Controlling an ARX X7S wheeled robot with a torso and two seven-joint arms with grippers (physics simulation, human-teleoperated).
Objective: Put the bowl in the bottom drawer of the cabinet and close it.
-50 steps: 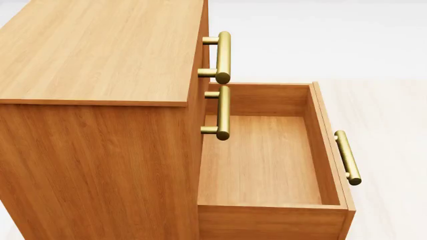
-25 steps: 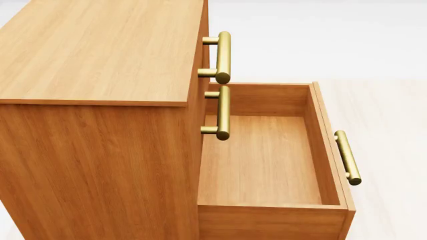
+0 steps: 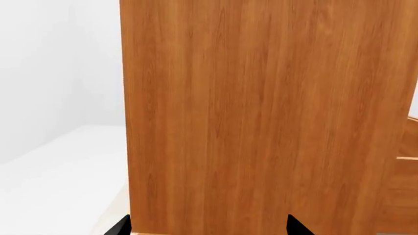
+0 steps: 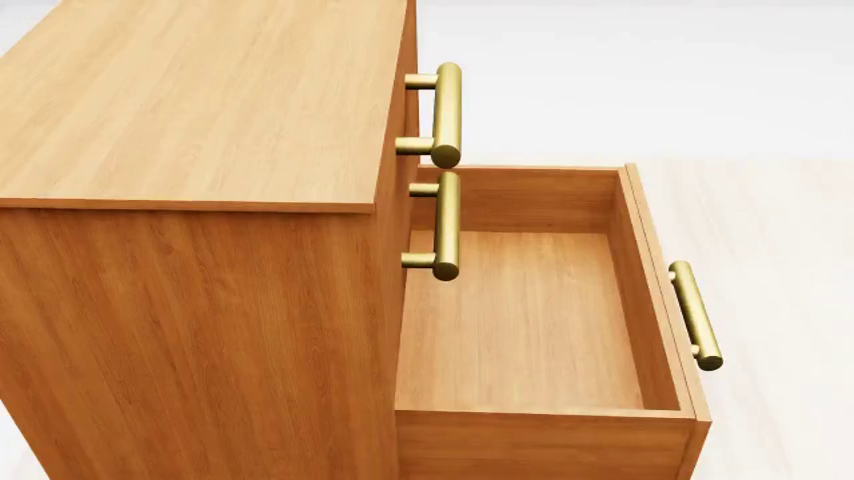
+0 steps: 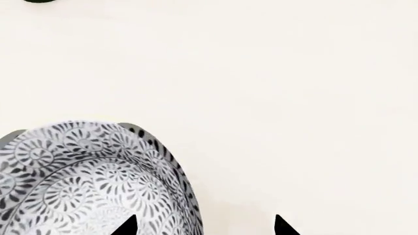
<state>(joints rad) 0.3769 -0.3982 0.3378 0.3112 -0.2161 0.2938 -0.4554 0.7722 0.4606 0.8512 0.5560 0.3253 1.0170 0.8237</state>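
Head view: bottom drawer (image 4: pixel 534 330) open, bowl-less.

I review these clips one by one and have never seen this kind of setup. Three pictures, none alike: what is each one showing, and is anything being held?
These are simulator renders from a two-armed wheeled robot. The head camera looks down on a wooden cabinet whose bottom drawer is pulled out and has nothing in it; the two drawers above are shut. Neither arm appears in that picture. The left wrist camera faces a plain wooden side of the cabinet, with the two dark tips of the left fingers at the picture's edge, spread apart with nothing between them. The right wrist camera looks at a patterned bowl over a pale surface. The right fingers are also spread; one tip overlaps the bowl, but I cannot tell whether they are touching it.
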